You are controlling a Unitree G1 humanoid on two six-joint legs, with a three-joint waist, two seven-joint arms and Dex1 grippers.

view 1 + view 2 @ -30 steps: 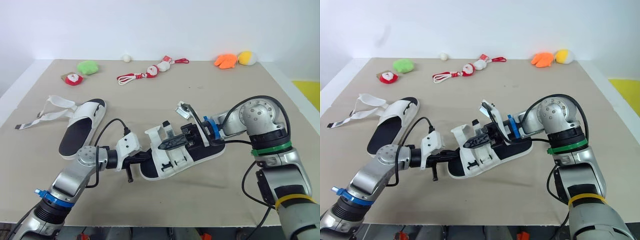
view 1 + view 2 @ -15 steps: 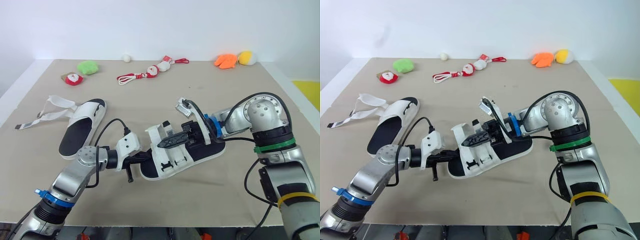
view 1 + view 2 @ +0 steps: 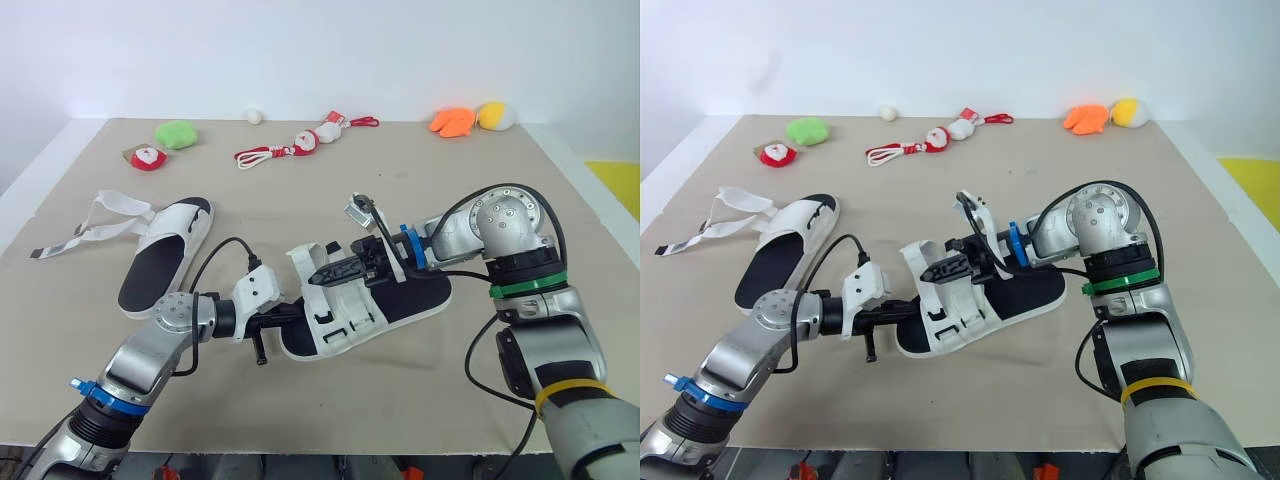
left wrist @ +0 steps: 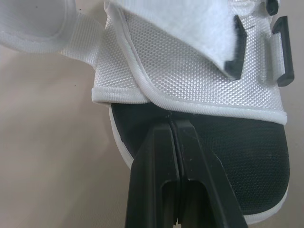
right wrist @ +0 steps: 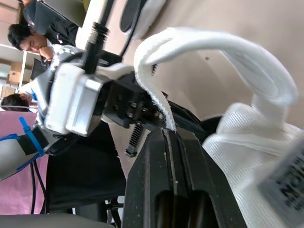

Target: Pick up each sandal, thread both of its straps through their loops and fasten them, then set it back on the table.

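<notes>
A white sandal (image 3: 400, 303) with a black footbed lies tilted at the table's middle, between both grippers. My left gripper (image 3: 292, 311) is shut, its tips pressed on the black footbed, seen close in the left wrist view (image 4: 172, 126). My right gripper (image 3: 320, 274) reaches in from the right and is shut on a white strap (image 5: 156, 102) that arches over the sandal's upper. Black loops (image 4: 283, 52) sit on the white mesh upper. A second sandal (image 3: 165, 255) lies flat at the left, with its loose straps (image 3: 95, 225) spread toward the table's left edge.
Along the far edge of the table lie a green plush (image 3: 177, 134), a red and white plush (image 3: 147, 158), a white ball (image 3: 254, 116), a corded santa toy (image 3: 305, 140), an orange plush (image 3: 451, 121) and a yellow plush (image 3: 493, 115). People (image 5: 23, 35) sit beyond the table.
My right gripper has moved slightly left across the sandal, carrying the strap with it. The left gripper has stayed in the same place.
</notes>
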